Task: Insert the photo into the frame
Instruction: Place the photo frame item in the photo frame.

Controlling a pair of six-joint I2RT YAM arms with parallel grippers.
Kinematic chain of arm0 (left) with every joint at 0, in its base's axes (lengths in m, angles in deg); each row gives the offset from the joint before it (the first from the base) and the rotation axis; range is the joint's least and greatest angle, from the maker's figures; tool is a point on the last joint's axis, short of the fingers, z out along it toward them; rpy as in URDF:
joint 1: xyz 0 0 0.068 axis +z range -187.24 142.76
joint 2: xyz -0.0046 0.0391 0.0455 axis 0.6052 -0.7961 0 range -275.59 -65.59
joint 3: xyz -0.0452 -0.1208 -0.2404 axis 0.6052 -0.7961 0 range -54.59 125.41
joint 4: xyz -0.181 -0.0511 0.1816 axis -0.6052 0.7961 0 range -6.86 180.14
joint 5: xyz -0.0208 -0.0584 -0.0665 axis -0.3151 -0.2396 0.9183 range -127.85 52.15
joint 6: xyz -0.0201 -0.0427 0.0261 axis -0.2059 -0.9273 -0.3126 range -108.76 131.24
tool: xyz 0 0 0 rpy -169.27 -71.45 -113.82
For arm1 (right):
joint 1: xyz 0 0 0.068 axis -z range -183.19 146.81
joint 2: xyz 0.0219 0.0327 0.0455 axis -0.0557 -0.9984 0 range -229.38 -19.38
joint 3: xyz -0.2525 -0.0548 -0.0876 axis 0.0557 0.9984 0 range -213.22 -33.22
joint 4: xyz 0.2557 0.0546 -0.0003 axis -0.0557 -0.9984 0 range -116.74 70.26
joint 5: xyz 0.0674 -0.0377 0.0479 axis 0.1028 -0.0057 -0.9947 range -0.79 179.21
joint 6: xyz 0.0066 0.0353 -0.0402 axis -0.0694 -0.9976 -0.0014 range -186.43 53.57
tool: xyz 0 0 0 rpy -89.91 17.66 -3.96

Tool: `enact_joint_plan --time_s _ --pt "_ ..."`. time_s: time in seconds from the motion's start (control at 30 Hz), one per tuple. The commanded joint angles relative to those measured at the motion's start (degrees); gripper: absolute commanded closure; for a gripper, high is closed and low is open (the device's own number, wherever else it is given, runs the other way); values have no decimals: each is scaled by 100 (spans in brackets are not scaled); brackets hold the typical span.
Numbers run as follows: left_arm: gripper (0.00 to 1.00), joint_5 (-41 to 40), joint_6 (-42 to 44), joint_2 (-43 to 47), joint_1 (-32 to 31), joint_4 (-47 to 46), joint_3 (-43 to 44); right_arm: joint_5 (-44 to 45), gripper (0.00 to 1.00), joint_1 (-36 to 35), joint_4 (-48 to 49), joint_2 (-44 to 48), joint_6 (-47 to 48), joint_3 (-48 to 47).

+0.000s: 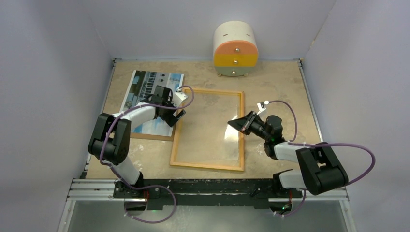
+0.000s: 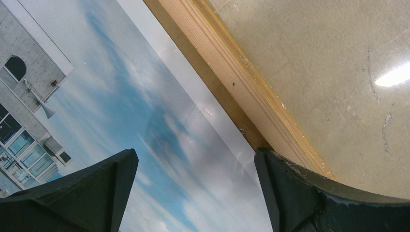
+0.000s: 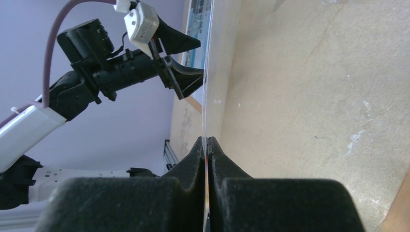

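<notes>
The photo point(image 1: 147, 96) lies face up on the left part of the worktop point(image 1: 280, 87), resting on a brown backing board point(image 1: 152, 137) that shows as a strip along its near and right edges. Just beside it, toward the centre, the frame point(image 1: 181, 130) lies wood side up. The left wrist view shows the photo's white-bordered right edge running parallel to the frame's left rail, with only the strip of board between them. Both seem to have their long axes running near to far, so the photo should need a sideways shift to the right more than a turn. The left end effector point(image 1: 178, 110) is clearly the nearer one. Its fingers are spread wide and hold nothing, and they hover over that right edge, one finger above the sky of the print and the other above the rail. The right end effector point(image 1: 235, 124) is over the frame's right side, pinched tight on the edge of the clear pane point(image 1: 231, 145), which its wrist view shows edge-on as a thin line between the pads. Whether that edge is raised off the frame I cannot tell. With the right arm occupied, picking up the photo probably falls to the left. The flat, glossy print offers little to grip except the backing board's edge beside the rail.
</notes>
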Motion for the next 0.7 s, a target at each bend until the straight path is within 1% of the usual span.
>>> enact_joint_plan --time_s 0.0,0.27,0.67 --pt "0 55 -33 -128 -56 34 -52 -18 100 -90 -371 -5 255 -97" --pt "0 80 -41 -164 -53 38 -57 -21 100 -87 -535 -170 322 -165" --pt "0 115 3 -106 -60 29 -127 435 100 -431 -1401 -200 727 -444"
